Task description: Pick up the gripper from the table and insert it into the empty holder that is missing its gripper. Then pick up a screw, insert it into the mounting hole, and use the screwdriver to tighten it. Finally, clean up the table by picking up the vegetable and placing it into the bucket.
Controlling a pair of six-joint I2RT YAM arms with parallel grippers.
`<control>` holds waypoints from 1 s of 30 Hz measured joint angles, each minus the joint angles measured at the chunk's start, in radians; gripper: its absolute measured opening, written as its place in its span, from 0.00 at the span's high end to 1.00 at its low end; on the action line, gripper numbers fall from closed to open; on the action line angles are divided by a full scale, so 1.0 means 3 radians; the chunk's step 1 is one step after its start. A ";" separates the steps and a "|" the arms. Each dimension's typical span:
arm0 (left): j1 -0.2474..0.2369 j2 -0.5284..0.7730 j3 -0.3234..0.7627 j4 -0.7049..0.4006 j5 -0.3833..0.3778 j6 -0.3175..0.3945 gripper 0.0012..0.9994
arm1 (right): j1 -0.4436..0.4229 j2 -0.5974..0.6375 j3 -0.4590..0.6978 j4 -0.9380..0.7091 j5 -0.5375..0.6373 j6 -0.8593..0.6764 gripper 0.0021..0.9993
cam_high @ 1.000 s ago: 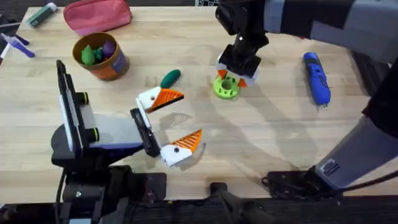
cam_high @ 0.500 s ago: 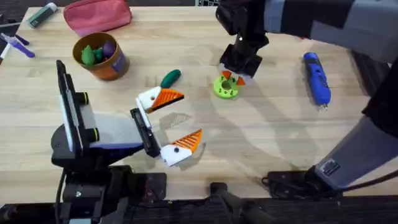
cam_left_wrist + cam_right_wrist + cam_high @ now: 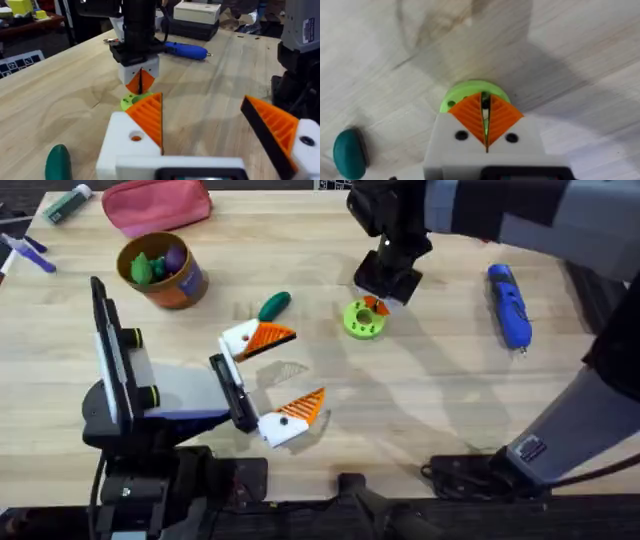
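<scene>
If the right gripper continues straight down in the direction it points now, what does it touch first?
Most likely the green disc: the right gripper, its fingers nearly together, points down right over it. The gap between them is hard to judge.

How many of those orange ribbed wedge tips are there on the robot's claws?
4. Two on the left gripper, spread wide: one orange tip near the green vegetable, another nearer the camera. Two on the right gripper, pressed together over the green disc.
</scene>
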 joint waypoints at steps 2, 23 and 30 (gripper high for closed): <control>0.0000 0.0000 0.0000 -0.0001 0.0000 0.0000 0.01 | 0.0000 0.0000 0.0000 -0.0001 -0.0002 -0.0008 0.99; 0.0000 0.0001 0.0000 0.0000 0.0000 0.0000 0.01 | 0.0000 0.0000 0.0000 -0.0019 -0.0002 -0.0006 1.00; 0.0000 0.0000 0.0000 -0.0001 0.0000 0.0000 0.01 | 0.0002 -0.0054 0.0027 -0.0119 -0.0002 -0.0101 1.00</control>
